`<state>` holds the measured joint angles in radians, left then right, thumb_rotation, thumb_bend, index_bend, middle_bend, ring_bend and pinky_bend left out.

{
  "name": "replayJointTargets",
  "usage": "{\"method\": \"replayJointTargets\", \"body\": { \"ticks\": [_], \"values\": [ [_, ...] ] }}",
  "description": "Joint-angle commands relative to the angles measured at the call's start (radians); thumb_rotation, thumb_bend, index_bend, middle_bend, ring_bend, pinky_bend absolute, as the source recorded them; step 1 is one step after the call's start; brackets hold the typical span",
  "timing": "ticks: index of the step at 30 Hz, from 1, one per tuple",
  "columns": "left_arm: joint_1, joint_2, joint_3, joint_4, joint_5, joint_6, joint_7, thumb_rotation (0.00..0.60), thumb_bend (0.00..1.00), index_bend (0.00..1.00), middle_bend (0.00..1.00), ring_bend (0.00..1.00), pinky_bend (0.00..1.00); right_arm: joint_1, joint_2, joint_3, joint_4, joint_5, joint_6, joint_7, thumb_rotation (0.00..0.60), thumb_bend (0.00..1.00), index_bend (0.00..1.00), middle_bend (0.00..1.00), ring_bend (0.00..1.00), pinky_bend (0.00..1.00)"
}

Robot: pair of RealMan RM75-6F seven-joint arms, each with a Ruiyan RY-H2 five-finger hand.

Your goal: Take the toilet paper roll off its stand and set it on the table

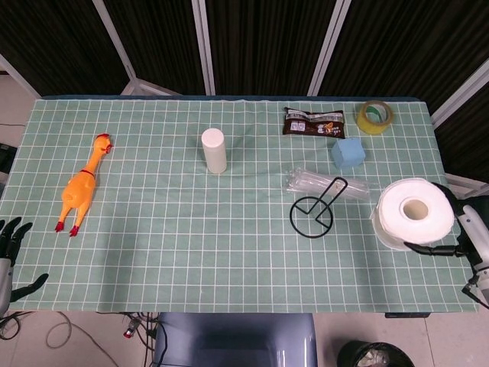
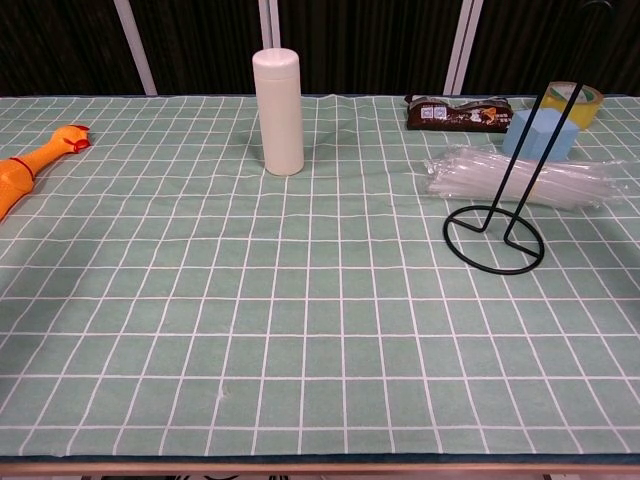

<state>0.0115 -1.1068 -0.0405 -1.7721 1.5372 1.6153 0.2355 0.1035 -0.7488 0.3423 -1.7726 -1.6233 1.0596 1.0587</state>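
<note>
Right hand (image 1: 461, 238) wrapped around the paper roll (image 1: 413, 213), dark fingers (image 1: 429, 248) curling under its near edge; roll clear of the stand (image 1: 316, 209), over the table's (image 1: 191, 252) right side. Touching the cloth or held above it: hard to tell from overhead. Stand bare, well away on the thumb side of the hand. Left hand (image 1: 11, 256) idle at the far opposite edge, fingers apart, holding nothing.

Handling, judged: light, soft, easily dented; wound sheets likely to slip or unwind under a loose hold. Best taken around the outer wall with a broad, gentle wrap, or through the stiff core.

Head view alone shows roll and both hands. Chest view shows neither; gives instead the stand's upright rod and ring base side-on, with the bottle (image 2: 279, 112) and plastic sleeve (image 2: 520, 176) behind.
</note>
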Motion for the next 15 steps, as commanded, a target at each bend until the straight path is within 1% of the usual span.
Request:
{"method": "replayJointTargets", "body": {
  "ticks": [1, 2, 5, 8, 11, 15],
  "values": [
    [-0.001, -0.001, 0.001, 0.001, 0.001, -0.001, 0.001, 0.6, 0.05, 0.14, 0.04, 0.0, 0.0, -0.003, -0.042, -0.083, 0.026, -0.065, 0.021, 0.048, 0.6, 0.0, 0.19, 0.27, 0.04, 0.0],
    [-0.001, -0.001, 0.001, 0.001, 0.002, -0.002, 0.001, 0.6, 0.05, 0.14, 0.04, 0.0, 0.0, 0.004, -0.057, -0.11, 0.031, -0.084, 0.018, 0.055, 0.6, 0.0, 0.19, 0.27, 0.04, 0.0],
    [-0.001, -0.001, 0.001, 0.001, 0.002, -0.001, 0.002, 0.6, 0.05, 0.14, 0.04, 0.0, 0.0, 0.025, -0.102, -0.165, 0.038, -0.114, 0.007, 0.063, 0.6, 0.0, 0.19, 0.27, 0.04, 0.0],
    [-0.001, -0.001, -0.001, 0.001, -0.001, -0.001, 0.001, 0.6, 0.05, 0.14, 0.04, 0.0, 0.0, 0.049, -0.165, -0.204, 0.046, -0.136, 0.01, 0.06, 0.6, 0.0, 0.19, 0.27, 0.04, 0.0],
    [-0.001, -0.001, -0.002, 0.002, -0.001, -0.001, 0.0, 0.6, 0.05, 0.14, 0.04, 0.0, 0.0, 0.068, -0.251, -0.222, 0.054, -0.136, 0.037, 0.024, 0.6, 0.0, 0.19, 0.27, 0.04, 0.0],
    [-0.002, -0.002, -0.002, 0.004, 0.001, 0.0, 0.0, 0.6, 0.05, 0.14, 0.04, 0.0, 0.0, 0.101, -0.346, -0.224, 0.064, -0.098, 0.037, -0.04, 0.6, 0.0, 0.19, 0.27, 0.04, 0.0]
  ]
}}
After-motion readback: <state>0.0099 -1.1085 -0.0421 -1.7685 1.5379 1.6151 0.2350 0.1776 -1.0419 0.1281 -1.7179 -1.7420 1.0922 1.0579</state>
